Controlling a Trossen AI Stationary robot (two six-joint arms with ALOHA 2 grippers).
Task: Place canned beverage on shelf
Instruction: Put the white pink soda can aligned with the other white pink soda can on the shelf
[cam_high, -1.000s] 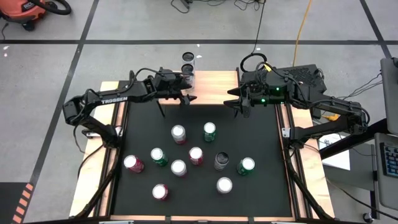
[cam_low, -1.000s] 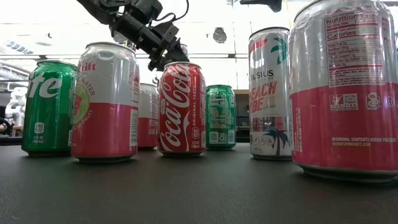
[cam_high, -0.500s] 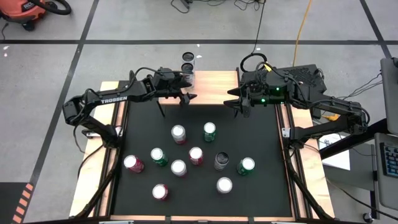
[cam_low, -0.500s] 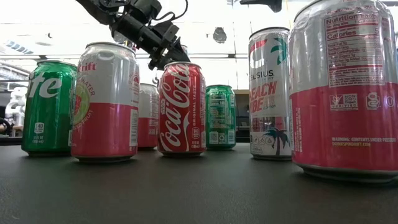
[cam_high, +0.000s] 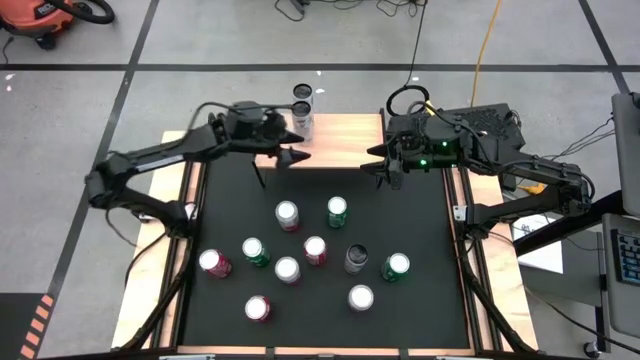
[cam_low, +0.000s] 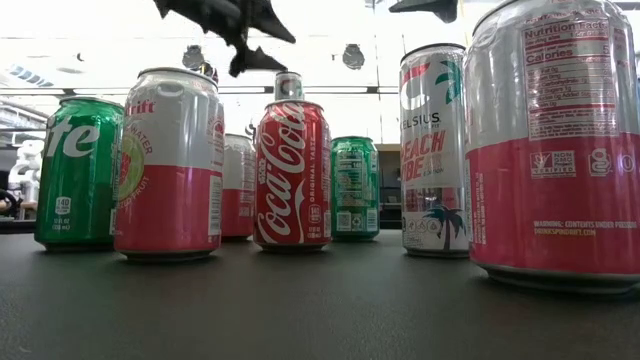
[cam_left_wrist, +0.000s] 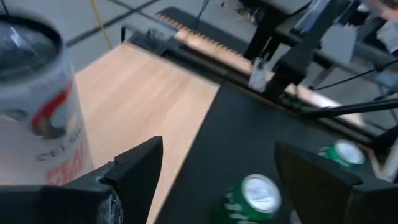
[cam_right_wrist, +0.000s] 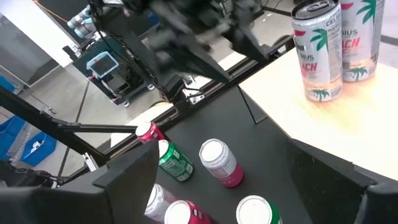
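Left gripper (cam_high: 288, 152): hanging spread and empty at the shelf's (cam_high: 350, 135) left end.
Shelved cans (cam_high: 302, 108): standing upright just beyond it.
Table cans (cam_high: 287, 215): standing upright, nearer side, closest to this arm.
Right gripper (cam_high: 385, 170): waiting spread.

Shelf (cam_high: 345, 130): pale wood, smooth, matt. Tabletop (cam_high: 420, 300): black mat, matt, faintly textured. Cans (cam_low: 291, 172): glossy printed metal, bright silver lids. Fingers (cam_left_wrist: 134, 171): dark matt plastic.
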